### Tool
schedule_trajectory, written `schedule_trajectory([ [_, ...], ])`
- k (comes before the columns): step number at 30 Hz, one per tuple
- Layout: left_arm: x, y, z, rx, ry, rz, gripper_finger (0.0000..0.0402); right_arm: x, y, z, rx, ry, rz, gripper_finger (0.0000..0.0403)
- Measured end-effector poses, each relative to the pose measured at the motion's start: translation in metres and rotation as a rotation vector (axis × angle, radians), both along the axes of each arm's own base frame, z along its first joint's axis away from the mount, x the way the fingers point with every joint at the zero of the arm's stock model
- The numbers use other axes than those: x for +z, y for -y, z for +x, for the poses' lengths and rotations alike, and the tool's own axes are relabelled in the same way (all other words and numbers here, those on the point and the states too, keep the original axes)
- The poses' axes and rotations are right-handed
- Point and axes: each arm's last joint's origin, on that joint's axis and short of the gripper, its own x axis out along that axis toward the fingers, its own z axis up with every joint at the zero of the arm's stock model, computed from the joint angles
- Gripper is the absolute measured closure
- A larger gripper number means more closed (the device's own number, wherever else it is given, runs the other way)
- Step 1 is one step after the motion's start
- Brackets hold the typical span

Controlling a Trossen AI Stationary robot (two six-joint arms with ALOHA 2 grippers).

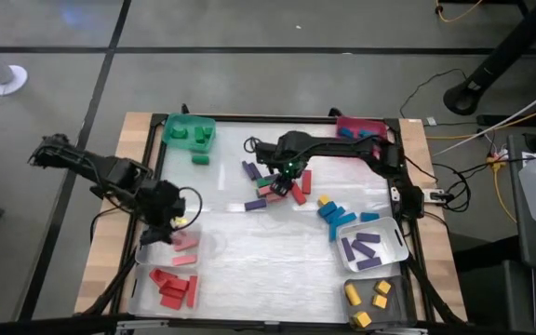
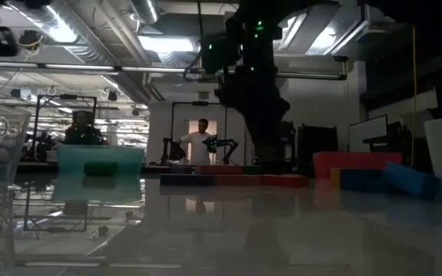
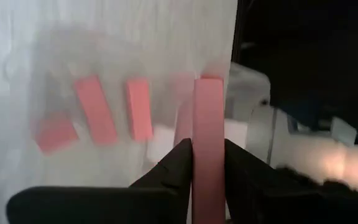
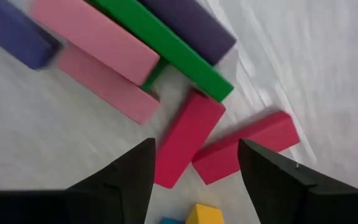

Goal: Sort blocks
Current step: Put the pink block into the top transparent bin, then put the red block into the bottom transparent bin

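Left wrist view: four pink blocks.

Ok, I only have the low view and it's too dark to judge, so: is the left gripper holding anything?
Observer: Yes, the left gripper has a pink block between its fingers, above the clear bin.
Operator: Anything in that bin?
Observer: Other pink blocks lie in it.
Operator: And the right gripper?
Observer: The right gripper is open, over a red block in the middle pile.
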Motion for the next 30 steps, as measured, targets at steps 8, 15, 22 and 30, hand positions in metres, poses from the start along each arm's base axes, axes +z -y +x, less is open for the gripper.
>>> schedule_trajectory([
  [8, -0.008, 0.015, -0.006, 0.008, -0.175, 0.029, 0.0315, -0.026, 0.001, 0.001, 0.002, -0.121, -0.013, 0.0178],
  [15, -0.014, 0.022, -0.004, -0.001, -0.217, 0.079, 0.0277, -0.045, 0.003, 0.006, 0.002, -0.154, -0.007, 0.0178],
  [22, -0.015, 0.023, -0.003, 0.012, -0.231, 0.075, 0.0261, -0.060, 0.003, 0.011, 0.002, -0.157, 0.012, 0.0178],
  [30, -0.015, 0.024, -0.003, 0.021, -0.236, 0.072, 0.0261, -0.070, 0.003, 0.013, 0.005, -0.168, 0.026, 0.0186],
])
